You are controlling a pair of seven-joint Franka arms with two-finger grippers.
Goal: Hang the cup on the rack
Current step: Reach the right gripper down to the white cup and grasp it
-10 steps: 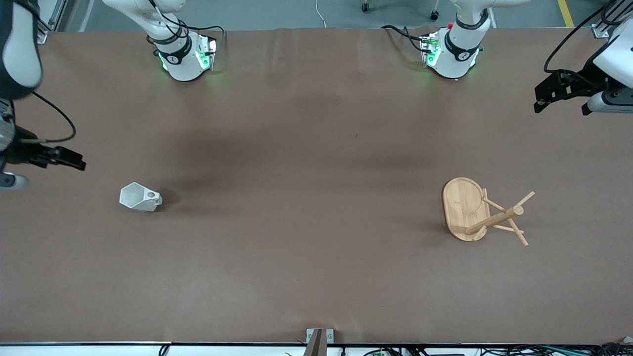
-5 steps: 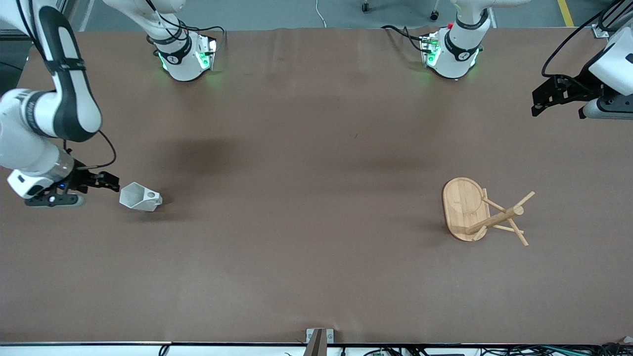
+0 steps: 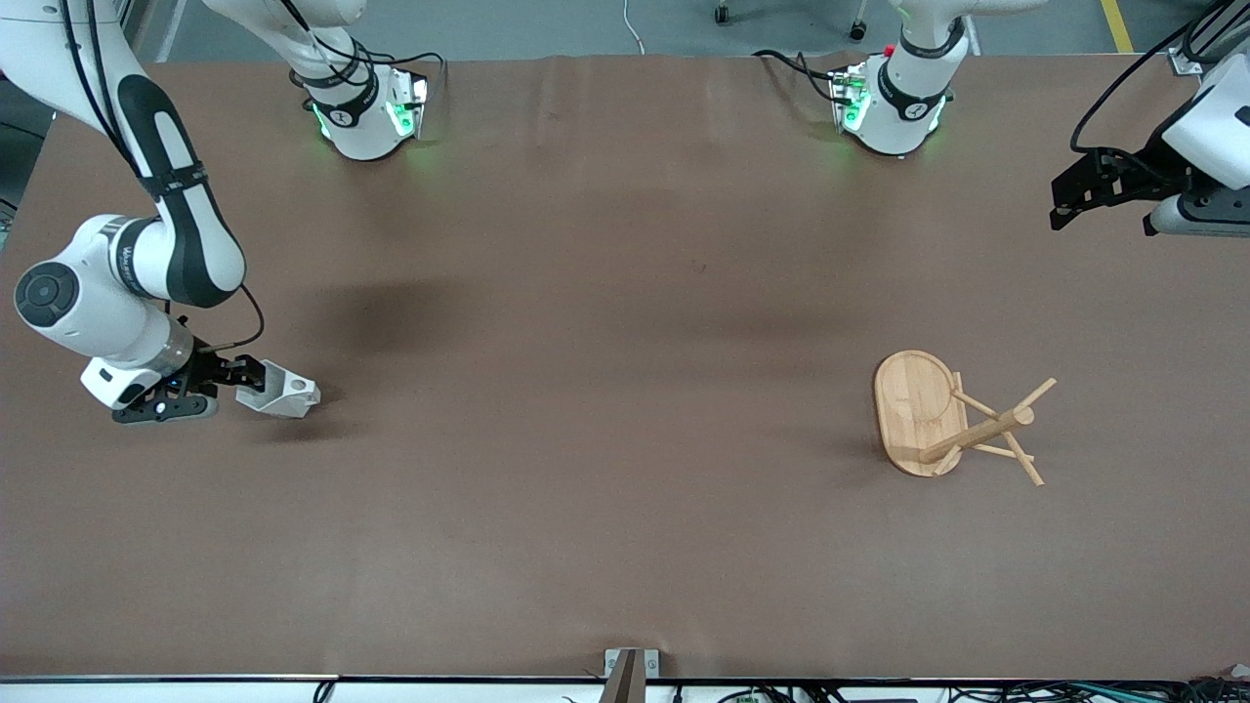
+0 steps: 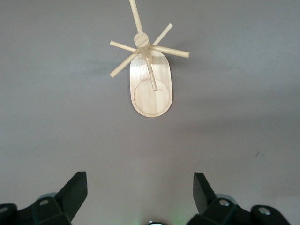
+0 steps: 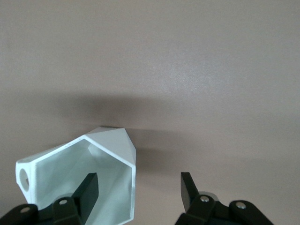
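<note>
Since half a second ago, the right tool [image 3: 237,375] has been brought up to the small white faceted cup [image 3: 283,390], which stands upright on the brown tabletop [image 3: 605,391] at the right arm's end. Its fingers [image 5: 87,190] are spread wide, one inside the rim. The light wooden mug rack [image 3: 952,418] is unmoved, and the left tool [image 3: 1066,203] waits, wide open.

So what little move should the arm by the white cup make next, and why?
Probably close the right gripper on the cup. The cup stands upright on the table, and the open fingers already straddle one wall at its rim, one finger inside the mouth, one outside. The rack stands at the left arm's end, where the open left gripper waits.
</note>
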